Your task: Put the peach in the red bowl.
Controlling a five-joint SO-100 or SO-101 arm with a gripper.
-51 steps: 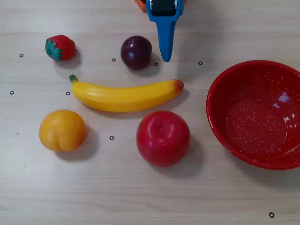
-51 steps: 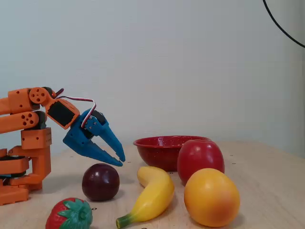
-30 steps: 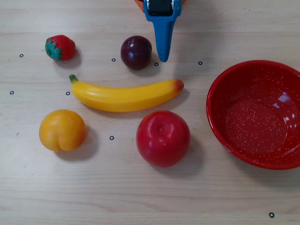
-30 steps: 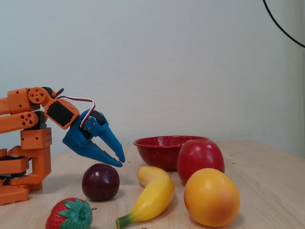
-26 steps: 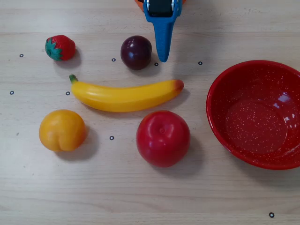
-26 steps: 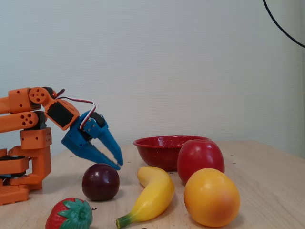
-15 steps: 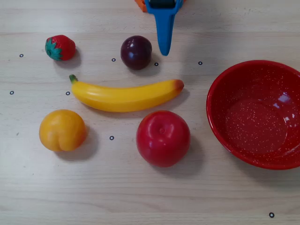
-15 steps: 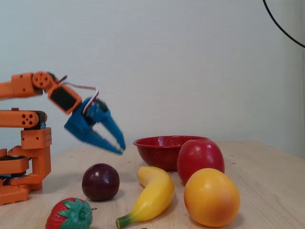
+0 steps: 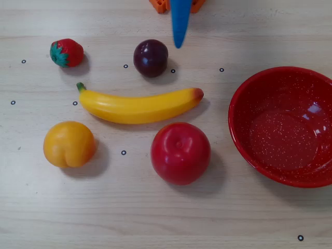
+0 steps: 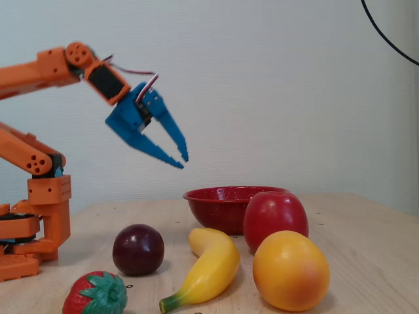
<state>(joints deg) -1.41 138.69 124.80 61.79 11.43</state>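
Note:
The yellow-orange peach [image 9: 69, 143] sits at the front left in the overhead view, below the banana's stem end; in the fixed view the peach [image 10: 291, 270] is at the front right. The speckled red bowl [image 9: 244, 129] stands empty at the right, and in the fixed view the red bowl [image 10: 219, 199] lies behind the apple. My blue gripper [image 10: 182, 162] hangs high above the table, tilted down, tips almost together and holding nothing. From above, the gripper [image 9: 179, 44] shows only as a narrow blue wedge at the top edge, far from the peach.
A red apple [image 9: 180, 153] lies between peach and bowl. A banana [image 9: 139, 105] stretches across the middle, with a dark plum [image 9: 151, 57] and a strawberry [image 9: 66, 53] behind it. The orange arm base [image 10: 36, 222] stands at the fixed view's left.
The arm has lifted: the gripper rose from just above the plum to high over the table and drew back toward the top edge in the overhead view. No fruit moved.

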